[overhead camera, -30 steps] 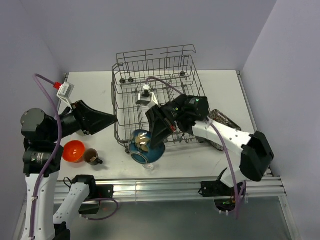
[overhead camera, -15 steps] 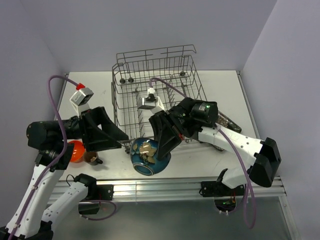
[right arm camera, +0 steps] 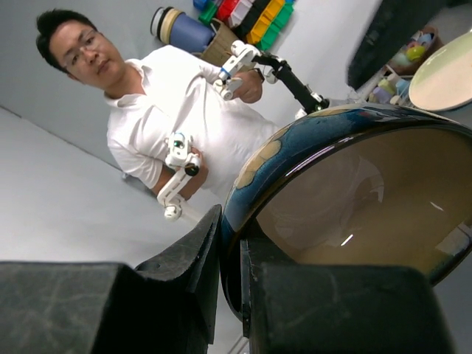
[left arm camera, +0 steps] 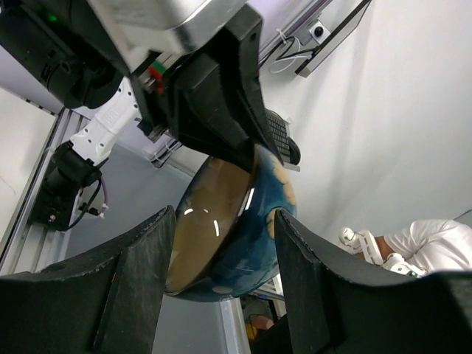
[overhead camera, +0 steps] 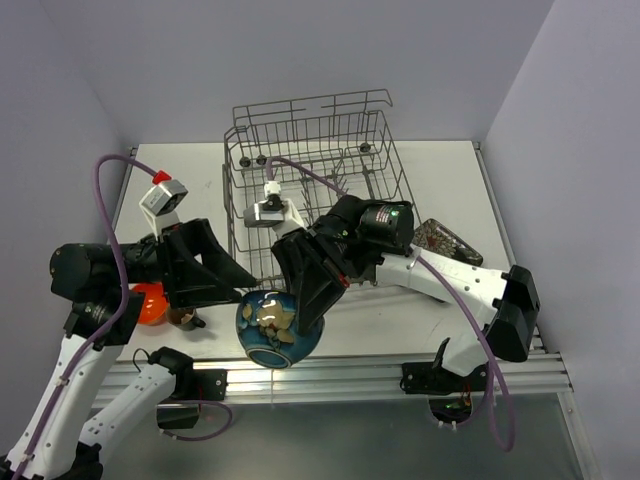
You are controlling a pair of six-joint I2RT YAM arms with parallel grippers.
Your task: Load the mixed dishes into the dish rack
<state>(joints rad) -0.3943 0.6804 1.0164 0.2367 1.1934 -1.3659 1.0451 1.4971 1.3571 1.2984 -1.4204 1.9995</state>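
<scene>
My right gripper (overhead camera: 303,308) is shut on the rim of the blue round bowl (overhead camera: 276,330) and holds it tilted in the air over the table's near edge. In the right wrist view the fingers (right arm camera: 199,258) pinch the bowl's (right arm camera: 346,199) wall. My left gripper (overhead camera: 240,283) is open beside the bowl's left side. In its wrist view the bowl (left arm camera: 236,221) hangs just past the spread fingers (left arm camera: 133,287). The dish rack (overhead camera: 330,150) stands behind. The small orange bowl (overhead camera: 148,303) and dark brown mug (overhead camera: 186,318) sit at the left. The black square plate (overhead camera: 445,243) lies at the right. The green cup and clear glass are hidden.
The rack's front wall (overhead camera: 250,262) is right behind both grippers. The metal rail (overhead camera: 350,372) runs along the table's near edge below the bowl. A purple cable (overhead camera: 330,178) arcs over the rack from my right wrist.
My right gripper has carried the blue bowl left and toward the near edge, tilting it. My left arm has moved toward the near edge, its open gripper beside the bowl.
</scene>
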